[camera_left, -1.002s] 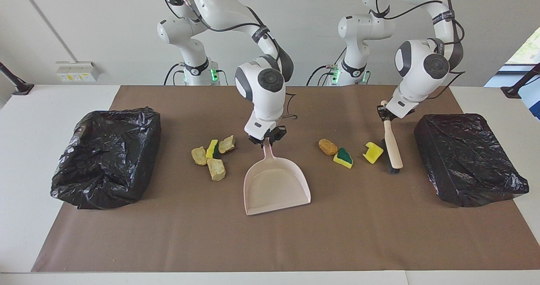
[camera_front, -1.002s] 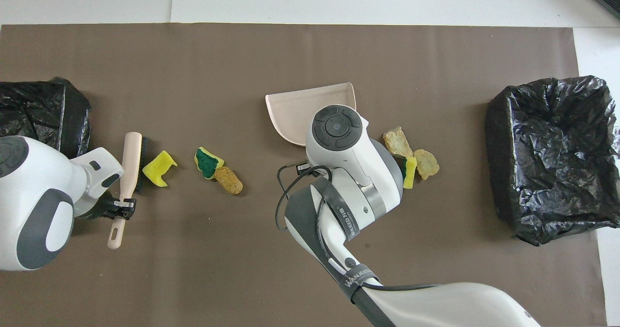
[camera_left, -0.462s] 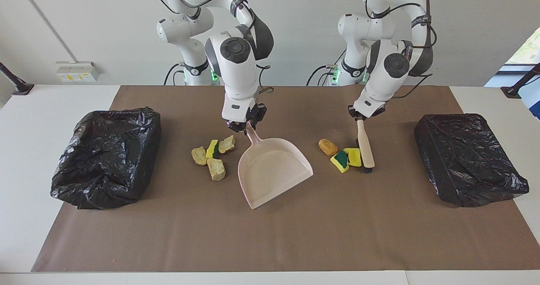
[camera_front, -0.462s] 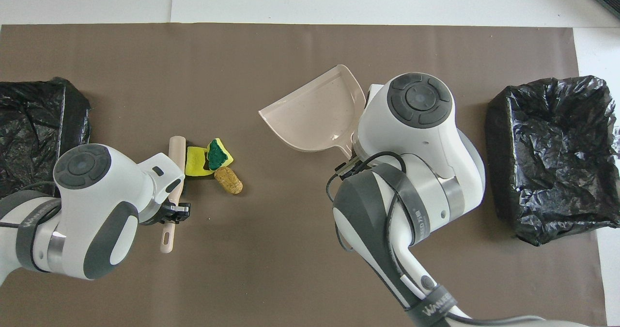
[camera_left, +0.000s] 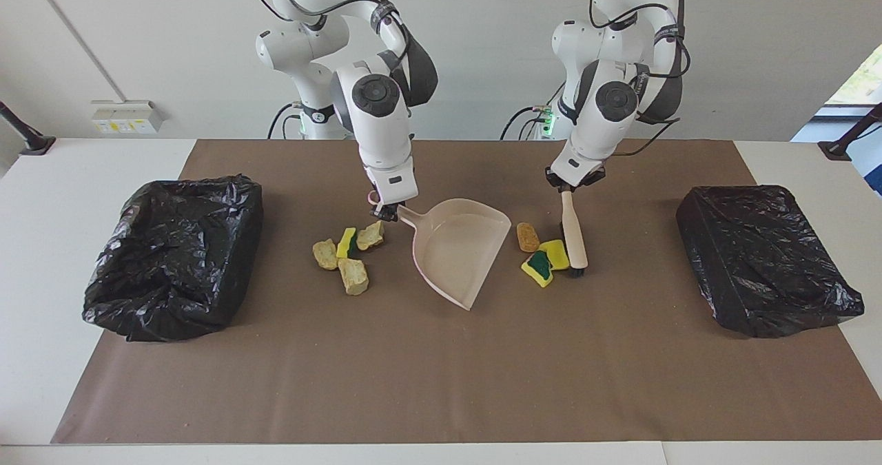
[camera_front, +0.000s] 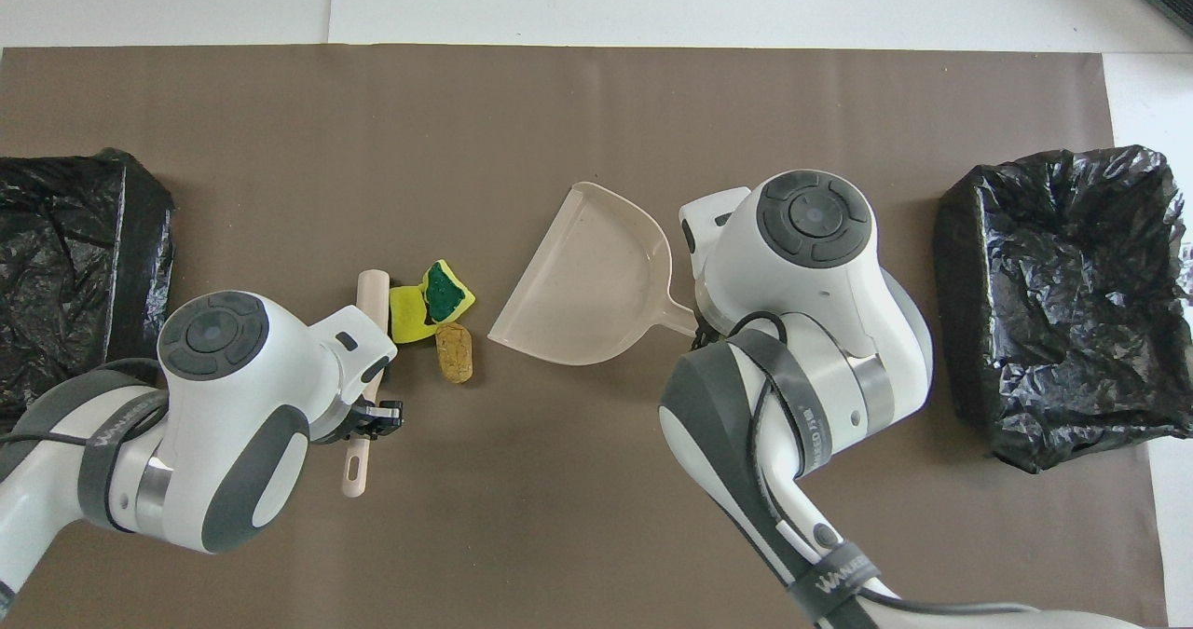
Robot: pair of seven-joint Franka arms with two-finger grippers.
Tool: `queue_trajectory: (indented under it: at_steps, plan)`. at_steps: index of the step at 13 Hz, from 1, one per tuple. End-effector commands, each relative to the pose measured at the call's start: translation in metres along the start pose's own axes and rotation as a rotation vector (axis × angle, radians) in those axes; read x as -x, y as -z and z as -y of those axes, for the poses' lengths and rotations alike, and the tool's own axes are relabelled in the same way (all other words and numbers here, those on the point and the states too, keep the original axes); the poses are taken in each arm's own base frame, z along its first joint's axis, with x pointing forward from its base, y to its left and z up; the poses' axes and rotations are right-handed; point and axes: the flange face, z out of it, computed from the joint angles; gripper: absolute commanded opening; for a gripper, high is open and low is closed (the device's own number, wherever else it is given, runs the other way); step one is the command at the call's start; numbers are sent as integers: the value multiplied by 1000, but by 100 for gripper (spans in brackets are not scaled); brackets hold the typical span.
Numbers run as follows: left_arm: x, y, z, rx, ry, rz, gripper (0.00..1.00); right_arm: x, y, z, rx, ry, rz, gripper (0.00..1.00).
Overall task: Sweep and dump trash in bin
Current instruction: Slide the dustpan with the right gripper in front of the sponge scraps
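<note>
Two bins lined with black plastic sit on the brown mat [camera_left: 441, 382] that covers the desk [camera_left: 69, 176]. The bin at the right arm's end [camera_left: 176, 255] has its liner open at the top, and only crumpled black plastic shows inside. The bin at the left arm's end [camera_left: 765, 258] is covered by liner across its top, so its inside cannot be seen.

The pink dustpan [camera_left: 458, 251] lies between the two groups of trash with its pan bare. The right gripper [camera_left: 384, 211] has its jaws closed on the dustpan's handle, and the pan's open edge faces the left arm's end.

One trash group [camera_left: 348, 255], tan foam chunks with a yellow-and-green sponge bit, lies on the mat beside the dustpan's handle, toward the right arm's end. The other trash group [camera_left: 541, 255], an orange-brown lump and two yellow-green sponge bits, lies just beside the pan's open edge.

The left gripper [camera_left: 566, 188] has its jaws closed on the handle of the brush [camera_left: 573, 234]. The brush's dark bristle end rests on the mat, touching a yellow sponge bit.

The overhead view hides the tan foam group under the right arm, while the facing view shows it whole. The overhead view shows the brush handle's free end [camera_front: 354, 475] sticking out past the left gripper [camera_front: 368, 415].
</note>
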Motion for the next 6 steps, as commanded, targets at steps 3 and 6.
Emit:
queue_trajectory:
  at_steps: [3, 6]
  plan:
    - [5, 4, -2, 20, 12, -16, 0, 13, -19, 36, 115, 96, 48, 0]
    - [4, 0, -6, 21, 9, -9, 0, -2, -42, 63, 152, 89, 90, 0]
